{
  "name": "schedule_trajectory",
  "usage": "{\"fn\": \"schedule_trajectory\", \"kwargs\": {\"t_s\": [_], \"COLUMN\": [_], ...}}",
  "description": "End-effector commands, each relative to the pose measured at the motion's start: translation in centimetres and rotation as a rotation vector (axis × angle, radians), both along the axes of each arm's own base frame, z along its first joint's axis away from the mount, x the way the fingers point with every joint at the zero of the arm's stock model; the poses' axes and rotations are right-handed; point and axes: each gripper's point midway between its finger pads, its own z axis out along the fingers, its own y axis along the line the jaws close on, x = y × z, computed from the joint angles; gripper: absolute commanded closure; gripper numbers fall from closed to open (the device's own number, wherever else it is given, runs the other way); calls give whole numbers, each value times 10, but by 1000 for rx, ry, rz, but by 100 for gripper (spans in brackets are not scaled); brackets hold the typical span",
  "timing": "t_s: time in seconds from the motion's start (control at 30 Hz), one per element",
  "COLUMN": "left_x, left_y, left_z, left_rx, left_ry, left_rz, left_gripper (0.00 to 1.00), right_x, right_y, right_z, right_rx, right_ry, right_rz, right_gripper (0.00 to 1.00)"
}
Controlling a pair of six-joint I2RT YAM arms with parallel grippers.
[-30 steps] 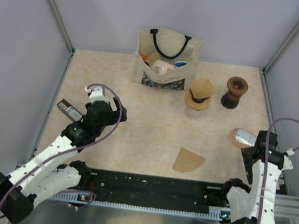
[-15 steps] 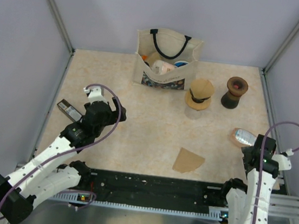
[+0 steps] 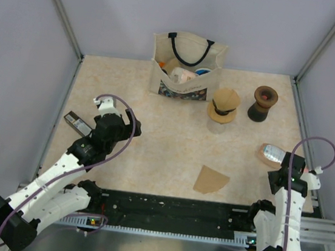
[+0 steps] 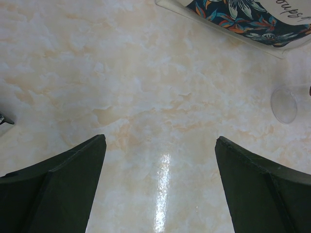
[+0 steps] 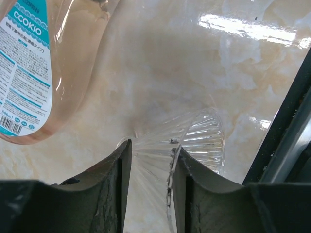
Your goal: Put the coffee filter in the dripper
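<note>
Desk [image 3: 167, 131], marbled beige. Holdings:

1. Bag [image 3: 183, 90], cream with black handles and a floral band at its foot, is standing upright at the back of the desk with its mouth open. Inside are showing a white item [image 3: 183, 75] in the middle, a tan piece at the left, and a blue-rimmed piece at the right. The blue piece is too small to make out.
2. Filter [image 3: 211, 180] is lying flat on the desk near the front edge, between the arms and nearer the right one, with nothing touching it.
3. Tan item with a dark band [image 3: 224, 105] is sitting just right of the bag.
4. Grinder [image 3: 262, 103] is standing upright further right, apart from the tan item.
5. Bottle [image 5: 29, 63], clear with a teal label, is lying on its side near the right edge.
6. Dripper [image 5: 199, 141], clear ribbed glass, is lying on its side near the bottle.
7. Right tool [image 5: 150, 148] is standing with its fingers close on either side of the dripper's wide rim. Whether they are pinching it cannot be told.
8. Left tool [image 4: 160, 145] is spread wide and hovering over bare desk left of the bag.
</note>
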Motion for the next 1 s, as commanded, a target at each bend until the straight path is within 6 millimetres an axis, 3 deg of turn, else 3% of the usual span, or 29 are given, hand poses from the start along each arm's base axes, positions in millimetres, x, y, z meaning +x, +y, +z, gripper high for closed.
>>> {"fn": "schedule_trajectory", "kwargs": {"t_s": [0.0, 0.07, 0.13, 0.27, 0.33, 0.57, 0.83, 0.97], "left_x": [2, 2, 1, 2, 2, 1, 2, 4], "left_y": [1, 2, 2, 2, 4, 8, 9, 5], "left_z": [11, 13, 13, 14, 14, 15, 17, 17], "left_rx": [-16, -18, -19, -17, -11, -5, -5, -14], "left_ry": [-31, -36, -37, -40, -39, -43, -49, -51], "left_rz": [11, 13, 11, 13, 19, 38, 47, 29], "left_gripper": [1, 1, 1, 1, 1, 1, 1, 1], "right_x": [16, 19, 22, 27, 31, 47, 70, 89], "right_y": [-2, 1, 2, 7, 13, 49, 85, 90], "right_z": [6, 7, 13, 34, 46, 79, 172, 222], "right_rx": [-10, -8, -12, -22, -27, 45, -63, -189], "right_ry": [-79, -90, -103, -135, -173, -336, -661, -811], "right_rz": [30, 57, 85, 165, 217, 420, 736, 860], "right_gripper": [70, 80, 81, 90, 100, 100, 100, 100]}}
